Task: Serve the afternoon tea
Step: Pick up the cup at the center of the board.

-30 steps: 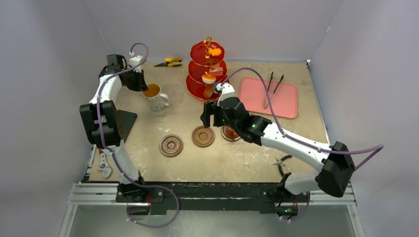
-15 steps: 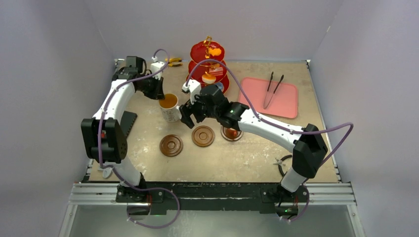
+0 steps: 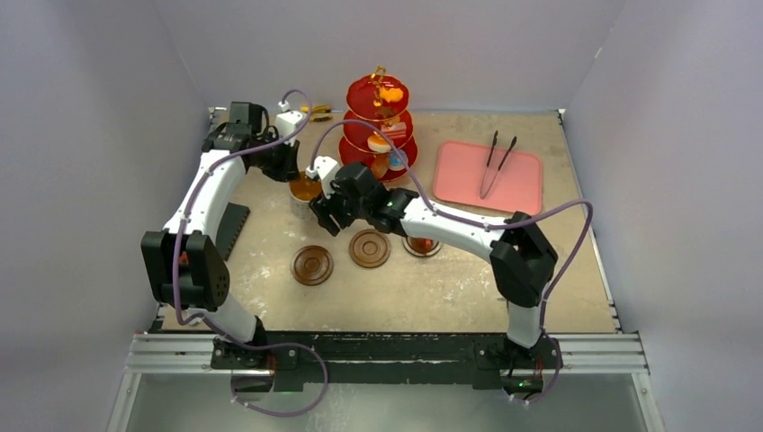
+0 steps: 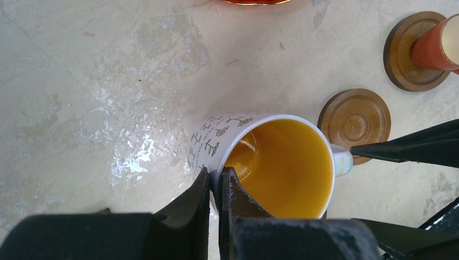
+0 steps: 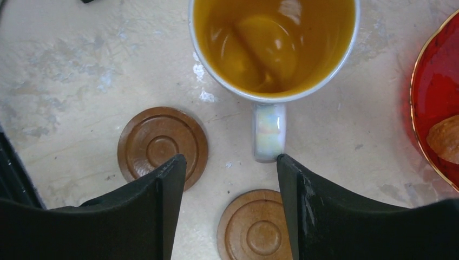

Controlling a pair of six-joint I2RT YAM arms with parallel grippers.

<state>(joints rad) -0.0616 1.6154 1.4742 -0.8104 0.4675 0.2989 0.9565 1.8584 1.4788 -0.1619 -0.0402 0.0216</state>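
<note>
Above the beige table (image 3: 450, 288) hangs the mug (image 4: 281, 162) just beside the red stand (image 3: 378, 126). With jaws nearly together, the left gripper (image 4: 216, 189) pinches its rim (image 4: 270, 115). Spread wide, the right gripper (image 5: 230, 162) flanks the handle (image 5: 269, 132).

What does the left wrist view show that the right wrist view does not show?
Only the left wrist view: the left pincer shut on the mug rim, and a small cup on a coaster. Only the right wrist view: a pastry on the red stand. Both: the mug, wooden coasters, and the right pincer with its open gap facing the handle.
</note>
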